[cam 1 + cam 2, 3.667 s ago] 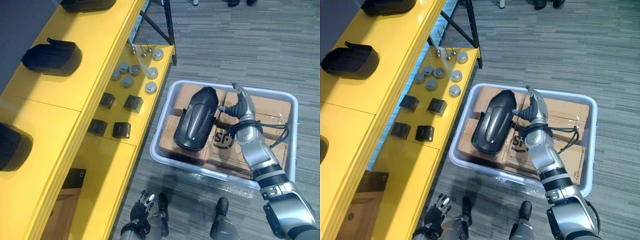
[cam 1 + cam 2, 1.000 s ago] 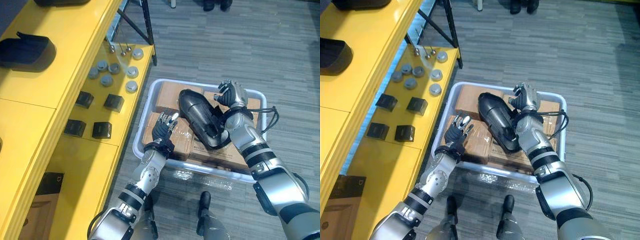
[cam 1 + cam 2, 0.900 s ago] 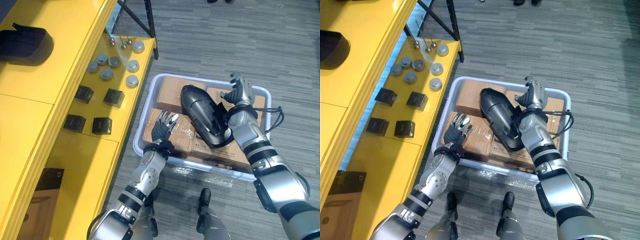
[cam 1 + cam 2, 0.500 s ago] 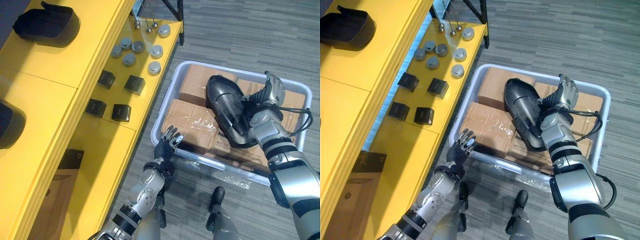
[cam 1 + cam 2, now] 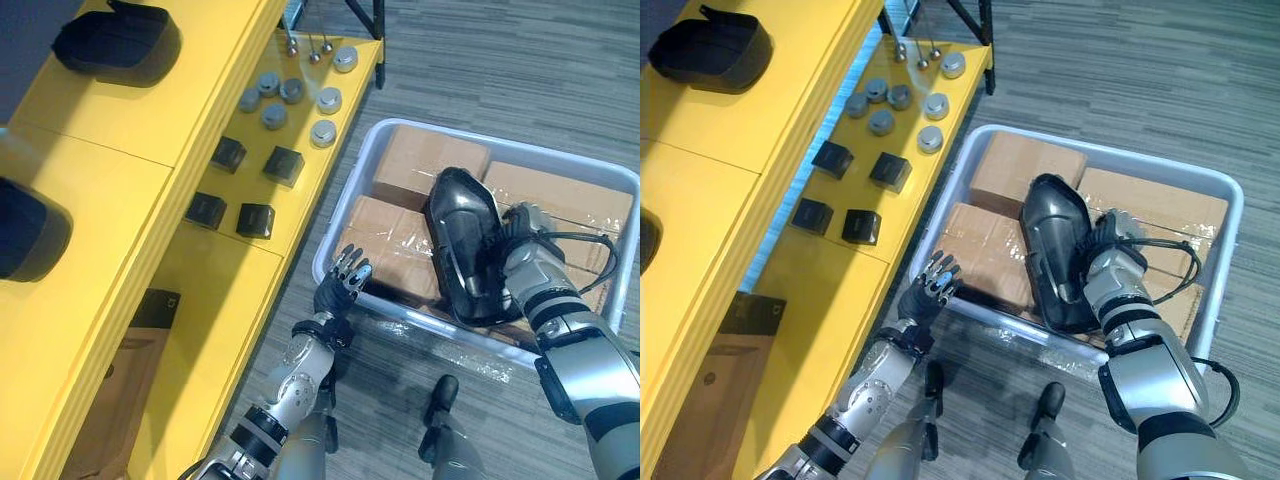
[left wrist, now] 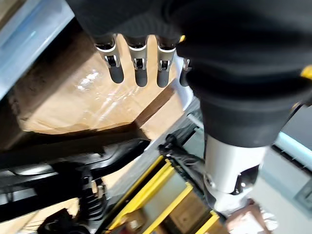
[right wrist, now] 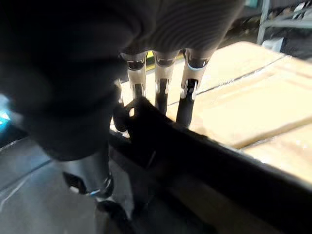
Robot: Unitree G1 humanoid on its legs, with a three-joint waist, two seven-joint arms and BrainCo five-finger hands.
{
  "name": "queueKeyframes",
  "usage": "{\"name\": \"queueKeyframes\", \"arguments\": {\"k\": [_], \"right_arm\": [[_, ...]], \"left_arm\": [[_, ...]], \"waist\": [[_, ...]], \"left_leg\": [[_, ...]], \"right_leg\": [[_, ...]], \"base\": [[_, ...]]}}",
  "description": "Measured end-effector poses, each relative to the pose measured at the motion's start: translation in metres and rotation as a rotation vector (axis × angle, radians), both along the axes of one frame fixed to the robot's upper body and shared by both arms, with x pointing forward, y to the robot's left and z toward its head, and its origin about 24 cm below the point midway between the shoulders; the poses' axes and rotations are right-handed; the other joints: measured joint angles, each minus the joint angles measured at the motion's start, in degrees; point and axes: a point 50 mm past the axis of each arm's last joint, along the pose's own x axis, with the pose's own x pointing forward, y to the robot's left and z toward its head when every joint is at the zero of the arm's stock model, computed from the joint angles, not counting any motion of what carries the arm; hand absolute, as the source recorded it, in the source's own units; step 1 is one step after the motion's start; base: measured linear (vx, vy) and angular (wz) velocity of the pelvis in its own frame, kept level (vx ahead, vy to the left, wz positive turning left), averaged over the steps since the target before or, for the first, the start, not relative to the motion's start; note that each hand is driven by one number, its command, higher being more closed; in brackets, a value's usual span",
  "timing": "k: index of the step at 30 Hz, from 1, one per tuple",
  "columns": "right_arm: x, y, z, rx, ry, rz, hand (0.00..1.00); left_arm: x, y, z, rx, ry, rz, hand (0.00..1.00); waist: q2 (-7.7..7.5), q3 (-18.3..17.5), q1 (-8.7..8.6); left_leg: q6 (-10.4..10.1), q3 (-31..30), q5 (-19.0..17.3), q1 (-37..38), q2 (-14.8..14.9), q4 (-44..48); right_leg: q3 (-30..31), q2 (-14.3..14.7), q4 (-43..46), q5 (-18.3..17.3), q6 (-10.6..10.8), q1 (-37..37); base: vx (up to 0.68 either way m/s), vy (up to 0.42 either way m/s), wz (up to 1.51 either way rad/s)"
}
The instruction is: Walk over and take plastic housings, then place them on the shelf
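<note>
**Left eye view.** Yellow shelf along the left, two levels. Upper level: two shelved housings, black. Lower level: grey round caps and small black blocks. On the floor beside it: grey bin packed with cardboard boxes. Across the boxes: black plastic housing, lying lengthwise, not yet lifted. Right hand on its long edge. Left hand just outside the bin's near corner.

**Right eye view.** Same layout. Right hand bunched down against the housing. Left hand by the rim, fingers spread.

**Left wrist view.** Fingers straight and relaxed, holding nothing, above a film-wrapped box.

**Right wrist view.** Fingers hooked over the housing's dark rim, thumb on the near face. Wall pinched between them: a grasp on the housing.

**Step in hand, as judged.** Pick-up from the bin, with the grip in place and the lift pending.

**Next move, as judged.** Straight lift clear of the bin walls. Long piece held by one edge, so likely to swing, hence probable support from the free left hand. Then a turn toward the shelf's upper level.
</note>
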Motion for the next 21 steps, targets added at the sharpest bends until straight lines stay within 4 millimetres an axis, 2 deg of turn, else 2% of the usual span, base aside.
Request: {"name": "queueKeyframes", "arguments": {"k": [5, 9, 13, 17, 19, 21], "right_arm": [[-0.003, -0.004, -0.002, 0.031, -0.117, -0.034, 1.0], [-0.003, 0.002, -0.007, 0.01, -0.165, 0.029, 1.0], [0.001, 0.022, 0.011, -0.02, -0.272, 0.16, 1.0], [0.001, 0.036, 0.025, -0.034, -0.356, 0.226, 1.0], [0.001, 0.043, 0.026, -0.033, -0.378, 0.252, 1.0], [0.003, 0.054, 0.024, -0.015, -0.392, 0.281, 1.0]], "left_arm": [[0.001, 0.006, -0.004, -0.013, 0.001, -0.005, 0.0], [0.0, 0.008, -0.001, 0.0, -0.02, -0.029, 0.0], [0.003, 0.005, 0.004, 0.02, -0.009, -0.041, 0.0], [0.007, 0.003, 0.006, 0.045, 0.013, -0.035, 0.0], [0.01, 0.002, 0.002, 0.07, 0.034, -0.029, 0.0], [0.014, 0.004, -0.001, 0.114, 0.046, -0.016, 0.0]], "waist": [[0.37, -0.1, -0.14], [0.36, -0.1, -1.03], [0.26, -0.1, -2.79], [0.0, -0.1, -3.61], [-0.15, 0.0, -3.84], [-1.21, -0.2, -4.11]], "left_leg": [[0.4, -0.1, 0.3, 0.1, -0.7, -0.4], [0.4, 0.0, 0.3, 0.8, -0.7, -0.4], [0.2, 0.9, 0.2, 2.4, -0.1, -0.4], [-0.1, 1.4, 0.0, 3.4, 1.1, -0.4], [-0.2, 1.7, -0.1, 4.3, 1.6, -0.7], [-0.3, 2.8, -0.2, 5.2, 2.3, -0.8]], "right_leg": [[-0.2, -0.7, 0.1, 0.0, 0.1, 0.0], [-0.2, -0.7, -0.1, 0.0, 0.1, 0.8], [0.5, 0.0, -0.4, 0.0, 0.1, 2.0], [0.7, 1.2, -1.0, 0.2, -0.2, 2.9], [0.9, 1.8, -1.4, 0.3, -0.3, 3.6], [1.8, 2.6, -2.0, 0.6, -0.7, 3.9]], "base": [[0.01, 0.005, 0.05], [0.03, 0.0, -0.01], [0.01, -0.011, -0.1], [0.0, -0.024, -0.12], [0.01, -0.03, -0.15], [0.02, -0.02, -0.23]]}}
